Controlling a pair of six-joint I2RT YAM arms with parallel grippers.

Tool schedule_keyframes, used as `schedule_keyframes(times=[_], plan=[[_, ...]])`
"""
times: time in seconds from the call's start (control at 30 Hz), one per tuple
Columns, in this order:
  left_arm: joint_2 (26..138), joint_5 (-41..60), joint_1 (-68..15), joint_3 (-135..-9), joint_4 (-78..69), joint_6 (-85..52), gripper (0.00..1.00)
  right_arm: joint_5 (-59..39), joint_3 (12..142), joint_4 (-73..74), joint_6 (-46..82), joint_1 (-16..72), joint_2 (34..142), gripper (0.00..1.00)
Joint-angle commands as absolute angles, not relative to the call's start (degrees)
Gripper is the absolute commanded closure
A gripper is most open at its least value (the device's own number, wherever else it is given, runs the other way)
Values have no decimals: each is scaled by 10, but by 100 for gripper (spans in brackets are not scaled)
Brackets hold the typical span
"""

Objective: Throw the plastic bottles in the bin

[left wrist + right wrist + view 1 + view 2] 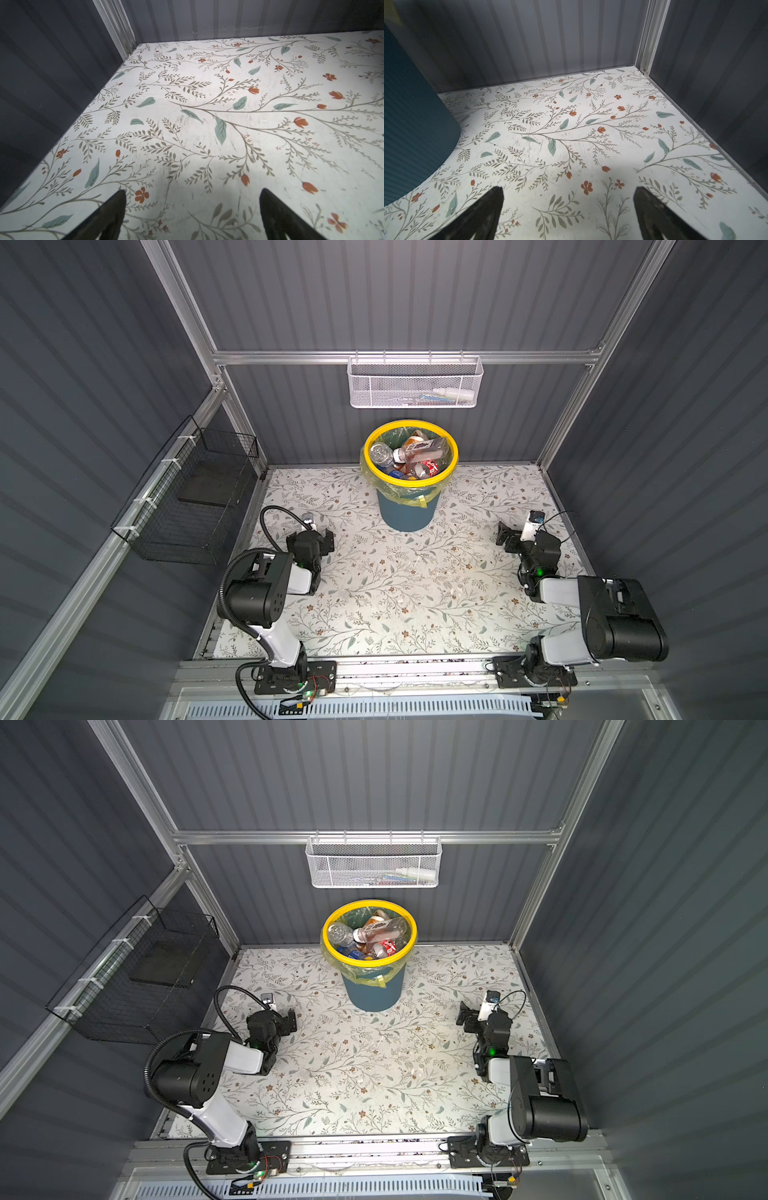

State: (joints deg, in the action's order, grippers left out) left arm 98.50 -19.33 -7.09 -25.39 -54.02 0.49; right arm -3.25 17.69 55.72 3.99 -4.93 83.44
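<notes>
Red label (432, 467) among plastic bottles (409, 456) in bin (415, 484), lettering unreadable; left end effector (192, 191), right end effector (568, 188) wide, empty.

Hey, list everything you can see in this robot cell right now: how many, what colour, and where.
plastic drink bottles: several, piled too tightly to count; clear, brown, one red-labelled; inside the bin.
round plastic bin: one; dark teal, yellow rim, yellow-green liner; rear middle of the table.
white mesh basket: one; white; hung on the rear rail above the bin.
white bottle: one; white; lying in the mesh basket.
black wire basket: one; black; on the left wall.
floral-patterned table: one; white with green leaves and orange flowers.
left gripper: one; black; open, empty, left side.
right gripper: one; black; open, empty, right side.
</notes>
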Motion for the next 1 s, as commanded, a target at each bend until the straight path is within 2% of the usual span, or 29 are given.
schedule_keyframes(times=[0.0, 0.87, 0.9, 0.97], plan=[[983, -186, -69, -258, -548, 16, 0, -38, 188, 559, 35, -47, 838, 1], [983, -185, -69, -258, -548, 16, 0, -37, 187, 560, 34, -47, 837, 1], [983, -185, -69, -258, -548, 16, 0, -50, 184, 566, 31, -47, 836, 1], [983, -185, -69, -258, -548, 16, 0, -139, 155, 614, -5, -47, 834, 1]])
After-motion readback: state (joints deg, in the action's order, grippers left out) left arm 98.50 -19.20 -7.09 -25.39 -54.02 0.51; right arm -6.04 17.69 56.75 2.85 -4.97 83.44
